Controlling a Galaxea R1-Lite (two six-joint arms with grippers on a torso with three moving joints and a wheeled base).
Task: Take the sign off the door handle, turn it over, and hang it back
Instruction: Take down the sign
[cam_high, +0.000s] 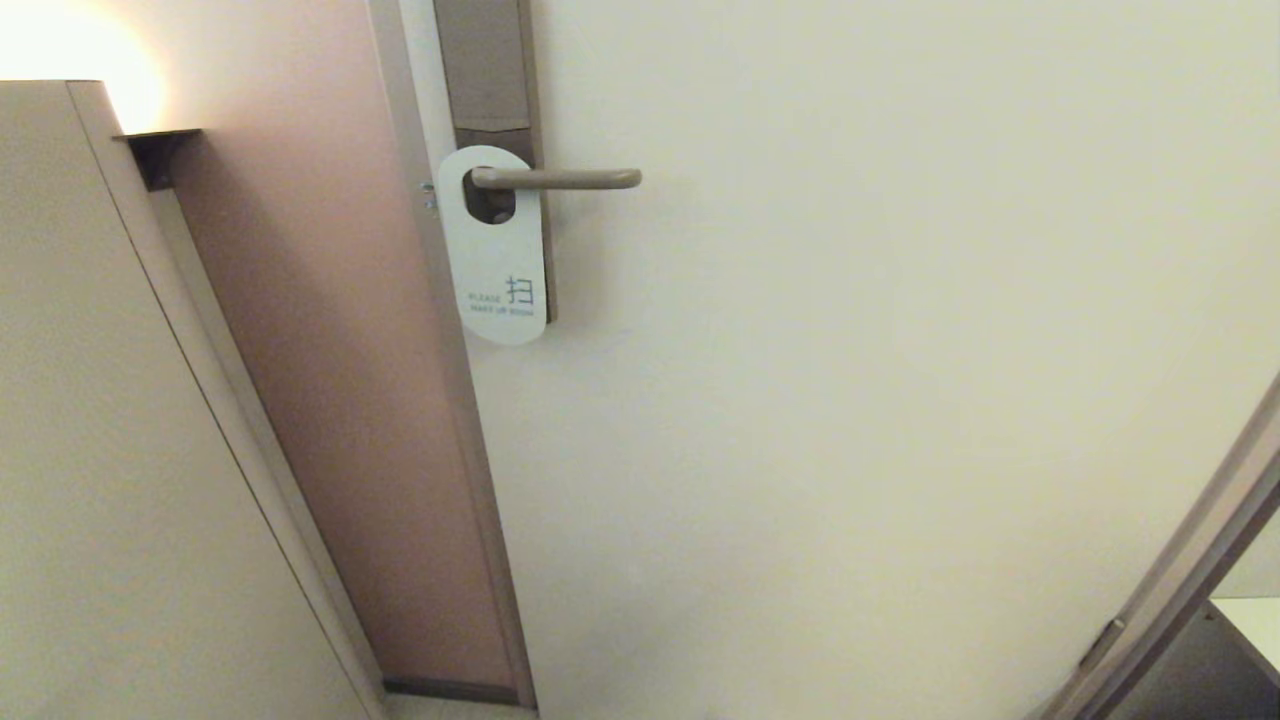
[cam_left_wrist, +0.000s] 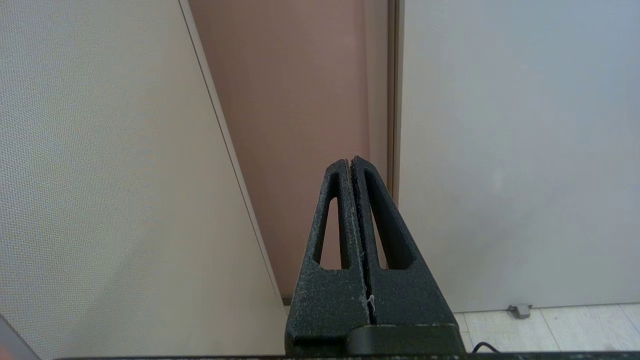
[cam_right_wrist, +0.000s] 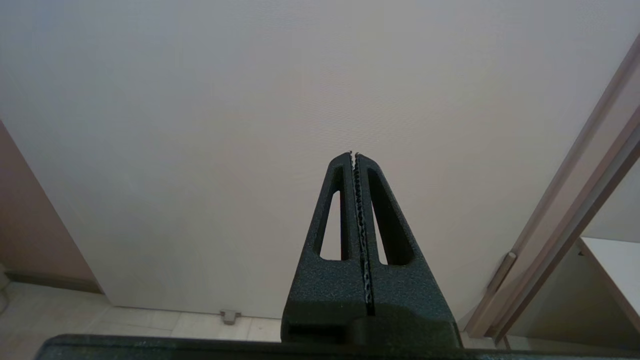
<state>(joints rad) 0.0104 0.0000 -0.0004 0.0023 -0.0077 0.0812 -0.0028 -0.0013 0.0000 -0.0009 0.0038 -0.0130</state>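
The left gripper (cam_left_wrist: 351, 162) hangs low with its black fingers pressed together on nothing, and the right gripper (cam_right_wrist: 354, 155) is the same, aimed at bare door. Well above both, out of their reach for now, the flat white round-ended sign (cam_high: 494, 245) hangs by its hole on the slim bronze-grey door handle (cam_high: 560, 179). It looks light, thin and fairly stiff, likely slick; I'd pinch its free lower edge, below the dark print, then slide it off along the lever toward the free end.
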